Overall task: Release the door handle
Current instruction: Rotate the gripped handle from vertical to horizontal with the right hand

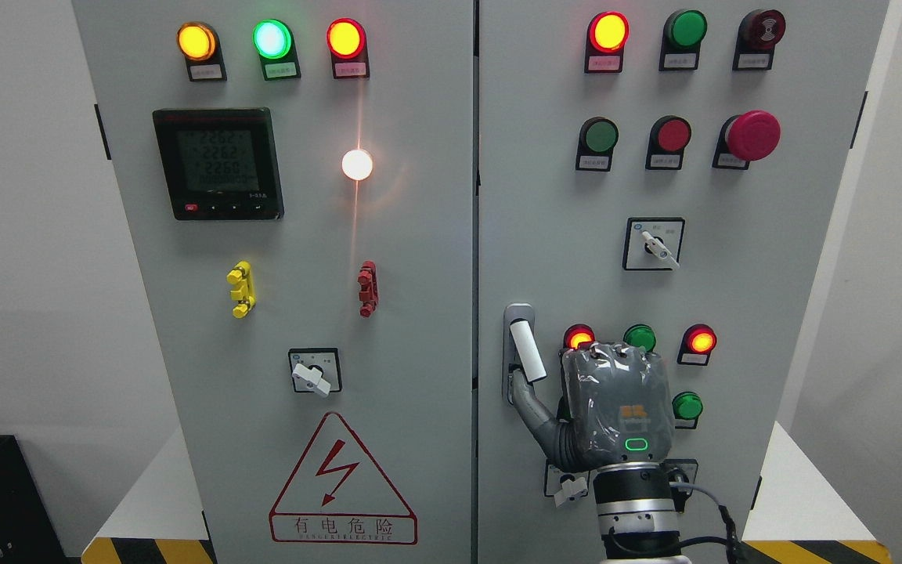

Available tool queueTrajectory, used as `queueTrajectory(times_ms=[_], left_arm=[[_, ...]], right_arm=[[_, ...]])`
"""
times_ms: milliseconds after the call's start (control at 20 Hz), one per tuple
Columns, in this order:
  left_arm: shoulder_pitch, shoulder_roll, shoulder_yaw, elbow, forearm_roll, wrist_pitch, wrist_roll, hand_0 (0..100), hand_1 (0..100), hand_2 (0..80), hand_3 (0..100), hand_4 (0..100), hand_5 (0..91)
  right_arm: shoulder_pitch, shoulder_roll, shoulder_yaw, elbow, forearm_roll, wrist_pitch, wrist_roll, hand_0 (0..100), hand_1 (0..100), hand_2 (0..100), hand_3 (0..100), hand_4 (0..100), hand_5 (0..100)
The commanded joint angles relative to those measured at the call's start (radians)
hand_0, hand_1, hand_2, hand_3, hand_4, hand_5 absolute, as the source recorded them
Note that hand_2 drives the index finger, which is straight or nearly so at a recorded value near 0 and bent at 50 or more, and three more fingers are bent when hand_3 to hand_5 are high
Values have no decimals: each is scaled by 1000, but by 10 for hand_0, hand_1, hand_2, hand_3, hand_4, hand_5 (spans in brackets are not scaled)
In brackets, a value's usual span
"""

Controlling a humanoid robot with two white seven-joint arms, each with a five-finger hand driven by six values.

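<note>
Right hand (615, 407) sits low on the right door, thumb reaching up-left to touch the foot of the upright white handle (527, 351), other fingers curled loosely and clamping nothing, so letting go looks like drawing back down-right.

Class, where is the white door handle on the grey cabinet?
Head view: the white door handle sits at the right door's left edge, just left of the right hand.
</note>
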Motion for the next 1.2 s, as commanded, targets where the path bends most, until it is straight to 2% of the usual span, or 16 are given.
queueTrajectory(times_ms=[0, 1152], left_arm=[[20, 0, 1, 0, 0, 0, 0, 120, 556, 0, 0, 0, 0], [20, 0, 0, 0, 0, 0, 0, 120, 556, 0, 0, 0, 0]], right_arm=[[0, 0, -3, -3, -1, 1, -2, 478, 252, 1000, 1000, 1000, 1000], [0, 0, -11, -3, 1, 7, -2, 473, 291, 1000, 1000, 1000, 1000]])
